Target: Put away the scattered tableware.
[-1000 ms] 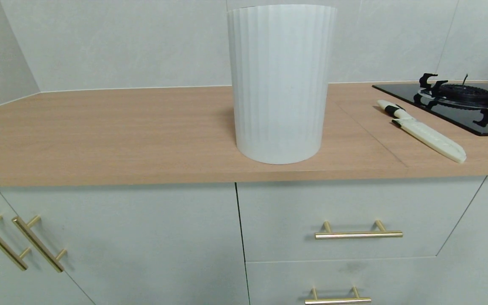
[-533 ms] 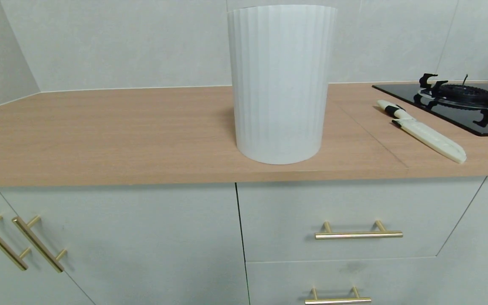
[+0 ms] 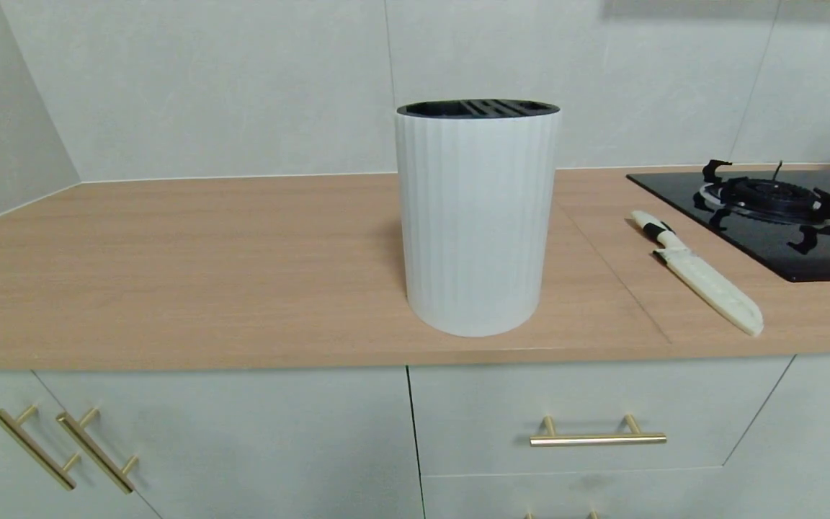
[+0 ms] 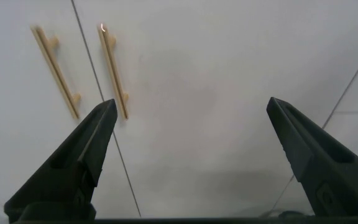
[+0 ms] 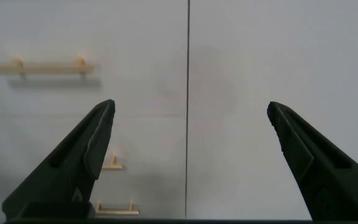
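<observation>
Looking down on a wood-grain table [image 3: 170,274] running wall to wall, with pale tiled walls [image 3: 206,86] behind and at the left corner.

- Block [image 3: 476,223]: white ribbed cylinder with a black slotted top, upright near the table's front edge, about mid-view.
- Knife [image 3: 699,274]: cream with a black band at the handle. It lies flat on the table between block and hob, apart from both, handle toward the wall and tip toward the front edge.
- Hob [image 3: 768,209]: black glass with a burner grate, set into the table at the right.
- Below the table are pale cupboard fronts. A drawer with a brass handle [image 3: 597,436] sits under the block, and two brass door handles [image 3: 62,450] are at the left.
- Left jaws: wide apart, nothing between them, facing a cupboard door.
- Right jaws: wide apart, nothing between them, facing the drawer fronts.
</observation>
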Tool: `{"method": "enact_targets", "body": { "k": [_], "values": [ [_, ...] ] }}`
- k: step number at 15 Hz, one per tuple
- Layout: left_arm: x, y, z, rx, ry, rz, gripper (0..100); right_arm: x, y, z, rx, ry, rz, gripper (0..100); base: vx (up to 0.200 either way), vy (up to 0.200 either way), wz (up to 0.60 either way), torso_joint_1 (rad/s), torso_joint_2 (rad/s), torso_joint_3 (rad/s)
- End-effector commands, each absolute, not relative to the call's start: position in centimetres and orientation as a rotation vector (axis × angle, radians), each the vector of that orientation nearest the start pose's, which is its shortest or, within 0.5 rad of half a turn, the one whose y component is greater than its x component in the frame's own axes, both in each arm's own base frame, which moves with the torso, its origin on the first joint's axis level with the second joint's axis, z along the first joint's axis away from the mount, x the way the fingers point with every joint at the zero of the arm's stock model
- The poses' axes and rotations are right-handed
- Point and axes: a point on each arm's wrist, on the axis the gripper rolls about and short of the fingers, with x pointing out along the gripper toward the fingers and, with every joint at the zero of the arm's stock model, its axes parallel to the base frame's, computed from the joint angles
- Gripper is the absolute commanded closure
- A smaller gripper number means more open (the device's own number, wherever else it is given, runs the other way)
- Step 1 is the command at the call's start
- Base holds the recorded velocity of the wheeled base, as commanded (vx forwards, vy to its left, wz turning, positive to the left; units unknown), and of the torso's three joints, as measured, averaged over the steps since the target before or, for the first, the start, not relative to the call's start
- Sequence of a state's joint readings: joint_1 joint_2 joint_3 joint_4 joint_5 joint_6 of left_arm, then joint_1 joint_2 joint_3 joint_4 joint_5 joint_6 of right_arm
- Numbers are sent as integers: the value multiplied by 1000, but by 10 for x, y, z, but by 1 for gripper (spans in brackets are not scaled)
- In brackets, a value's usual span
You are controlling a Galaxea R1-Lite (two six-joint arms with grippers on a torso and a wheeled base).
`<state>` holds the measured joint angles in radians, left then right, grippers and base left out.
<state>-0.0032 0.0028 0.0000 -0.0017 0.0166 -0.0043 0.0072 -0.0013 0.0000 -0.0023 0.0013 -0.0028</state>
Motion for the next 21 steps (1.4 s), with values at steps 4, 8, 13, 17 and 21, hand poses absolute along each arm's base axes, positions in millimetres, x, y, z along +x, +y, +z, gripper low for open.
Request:
{"method": "enact_targets", "body": {
  "k": [4, 8, 13, 17, 21],
  "values": [
    [-23, 0, 76, -5, 2, 14, 0, -23, 0, 76, -3, -3, 9, 0, 0, 0, 0, 182, -470, -286],
    [-23, 0, 76, -5, 2, 14, 0, -23, 0, 76, -3, -3, 9, 0, 0, 0, 0, 198, -472, -283],
    [-23, 0, 76, -5, 2, 14, 0, -23, 0, 76, -3, -3, 9, 0, 0, 0, 0, 219, -492, -284],
    [-23, 0, 76, -5, 3, 14, 0, -23, 0, 76, -3, -3, 9, 0, 0, 0, 0, 239, -519, -284],
    [-23, 0, 76, -5, 2, 14, 0, -23, 0, 76, -3, -3, 9, 0, 0, 0, 0, 250, -550, -299]
  ]
}}
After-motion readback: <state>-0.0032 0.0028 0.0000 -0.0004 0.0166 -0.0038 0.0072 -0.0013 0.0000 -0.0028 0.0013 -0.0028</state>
